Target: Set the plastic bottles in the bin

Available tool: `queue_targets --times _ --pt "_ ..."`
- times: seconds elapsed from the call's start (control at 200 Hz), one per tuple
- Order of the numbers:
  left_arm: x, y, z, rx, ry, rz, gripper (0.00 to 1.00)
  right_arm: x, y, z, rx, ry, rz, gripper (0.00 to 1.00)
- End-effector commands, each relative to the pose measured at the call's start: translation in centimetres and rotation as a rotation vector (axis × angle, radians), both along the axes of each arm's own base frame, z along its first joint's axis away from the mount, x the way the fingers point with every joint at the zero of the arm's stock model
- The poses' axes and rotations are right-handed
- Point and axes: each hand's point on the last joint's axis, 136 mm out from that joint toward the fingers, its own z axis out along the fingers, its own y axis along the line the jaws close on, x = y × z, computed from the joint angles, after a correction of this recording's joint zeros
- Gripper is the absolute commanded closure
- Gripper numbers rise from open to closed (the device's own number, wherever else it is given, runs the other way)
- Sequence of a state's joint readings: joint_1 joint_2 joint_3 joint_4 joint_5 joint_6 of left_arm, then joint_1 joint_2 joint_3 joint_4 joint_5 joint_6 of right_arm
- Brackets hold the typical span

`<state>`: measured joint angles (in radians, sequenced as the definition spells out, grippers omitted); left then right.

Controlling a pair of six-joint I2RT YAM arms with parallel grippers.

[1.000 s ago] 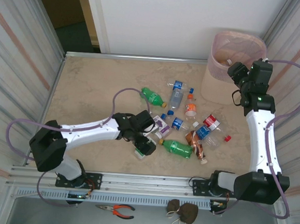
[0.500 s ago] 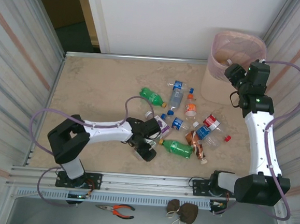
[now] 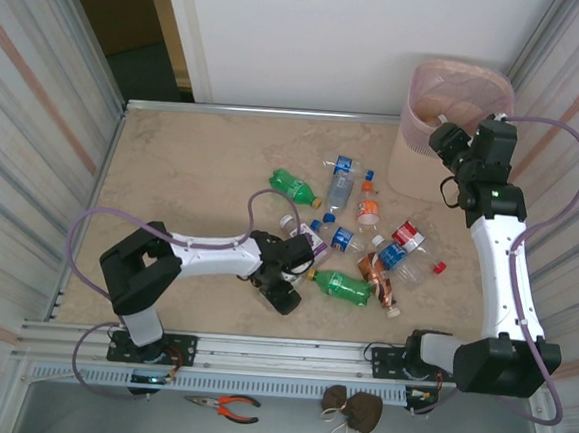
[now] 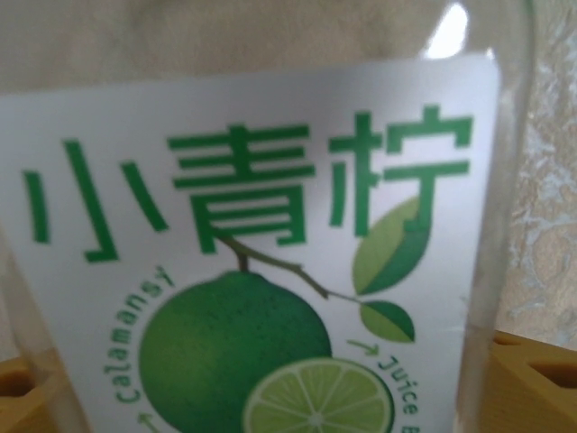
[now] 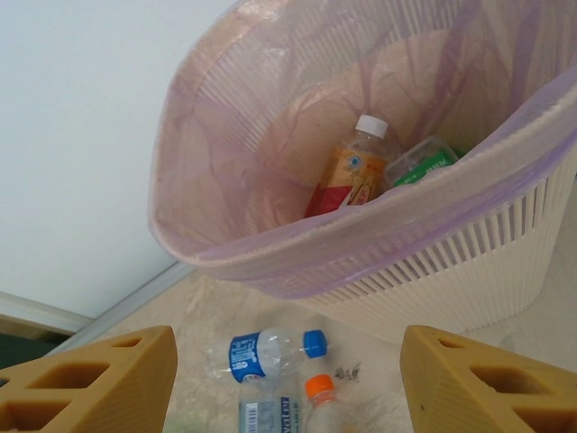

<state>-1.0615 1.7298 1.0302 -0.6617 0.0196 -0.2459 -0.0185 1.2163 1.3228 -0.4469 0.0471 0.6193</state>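
A white bottle with a green lime label [image 4: 270,271] lies between the yellow fingers [image 4: 536,383] of my left gripper [image 4: 288,397], which stands open around it. Seen from above, that left gripper [image 3: 283,294] is low on the table, left of a green bottle [image 3: 342,286]. More bottles lie scattered: green [image 3: 295,188], clear with a blue label [image 3: 340,185], orange-capped [image 3: 368,208], red [image 3: 406,234]. My right gripper [image 3: 444,140] hangs open and empty beside the bin [image 3: 414,161]. The bin [image 5: 469,262], lined with a purple bag, holds an orange-labelled bottle [image 5: 353,171].
Under the right gripper [image 5: 288,379] lie a blue-capped clear bottle [image 5: 266,352] and an orange cap [image 5: 320,390]. A red-capped clear bottle [image 3: 439,267] lies near the right arm. Orange-handled pliers [image 3: 226,405] and a brown pouch [image 3: 353,407] lie below the front rail. Ribbed walls close both sides.
The left arm has folded in and its gripper has moved down and slightly right over the lime-labelled bottle. The right gripper has edged left by the bin's rim.
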Motion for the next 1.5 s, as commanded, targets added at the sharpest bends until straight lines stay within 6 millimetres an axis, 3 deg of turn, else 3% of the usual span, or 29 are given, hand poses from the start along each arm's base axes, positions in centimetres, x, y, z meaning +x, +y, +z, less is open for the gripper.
queue_targets --times 0.0,0.316,0.721,1.012,1.258,1.493 --pt "-1.6 1.8 0.1 0.076 0.032 0.014 0.13 -0.2 0.6 0.3 0.003 -0.011 0.021 0.35" --pt "-2.5 3.1 0.2 0.126 0.026 0.017 0.18 -0.3 0.7 0.1 0.001 -0.005 0.023 0.35" --pt "-2.1 3.2 0.7 0.127 -0.002 0.019 0.32 -0.4 0.7 0.3 -0.003 -0.011 0.021 0.35" --pt "-1.1 4.4 2.0 0.079 -0.029 0.077 0.35 -0.7 0.9 0.8 -0.002 -0.023 0.028 0.35" --pt "1.8 4.8 5.6 -0.143 -0.069 0.177 0.36 -1.1 2.2 2.5 0.011 -0.08 0.107 0.35" --pt "6.7 3.7 13.5 -0.624 -0.188 0.241 0.36 -1.6 5.1 5.0 0.045 -0.186 0.27 0.35"
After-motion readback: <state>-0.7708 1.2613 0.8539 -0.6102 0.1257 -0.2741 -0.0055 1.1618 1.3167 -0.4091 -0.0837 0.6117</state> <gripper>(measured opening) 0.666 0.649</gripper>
